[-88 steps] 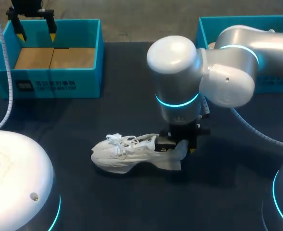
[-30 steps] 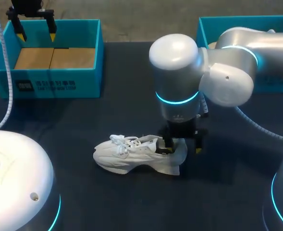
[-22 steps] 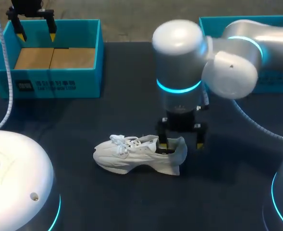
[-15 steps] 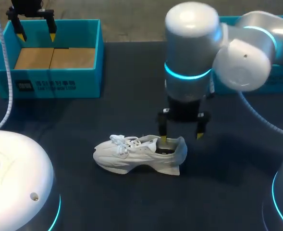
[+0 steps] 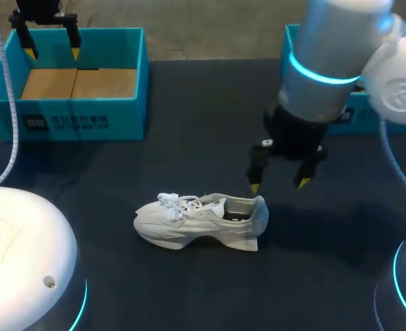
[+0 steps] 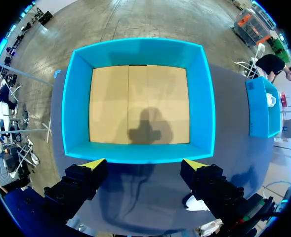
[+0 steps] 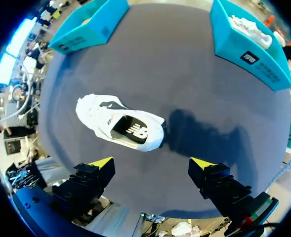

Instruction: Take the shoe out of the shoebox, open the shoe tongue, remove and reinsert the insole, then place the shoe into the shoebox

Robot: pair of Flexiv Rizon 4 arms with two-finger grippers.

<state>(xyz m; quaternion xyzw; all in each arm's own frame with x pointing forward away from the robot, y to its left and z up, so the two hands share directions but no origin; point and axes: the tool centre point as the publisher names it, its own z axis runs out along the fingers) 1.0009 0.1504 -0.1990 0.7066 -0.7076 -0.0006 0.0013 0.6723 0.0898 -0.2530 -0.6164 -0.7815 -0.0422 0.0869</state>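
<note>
**Task item.** The white lace-up sneaker (image 5: 199, 221) stands on its sole on the dark table (image 5: 189, 138), outside both boxes. It is near the table's middle. Its toe points toward the robot's left and its heel toward the robot's right. The white laces (image 5: 167, 201) lie loose over the front part. In the right wrist view the sneaker (image 7: 120, 123) lies ahead of the fingers, and a dark insole (image 7: 133, 131) shows flat inside the heel opening.

**Right arm.** The right gripper (image 5: 278, 185) hangs above the table, just beyond the sneaker's heel and clear of it. Its yellow-tipped fingers are spread wide and nothing is between them. The right wrist view confirms this: the right gripper (image 7: 151, 163) shows only table surface in the gap.

**Left arm.** The left gripper (image 5: 52, 52) sits at the far wall of the open-topped blue shoebox (image 5: 78, 118), at the table's far left. Its fingers are spread wide and hold nothing. In the left wrist view the left gripper (image 6: 144, 164) looks down into the shoebox (image 6: 135, 152). The box's tan cardboard floor carries the gripper's shadow.

**Other items.** A second blue box (image 5: 289, 41) stands at the far right, partly hidden behind the right arm. In the right wrist view this box (image 7: 249, 44) holds another white sneaker.
</note>
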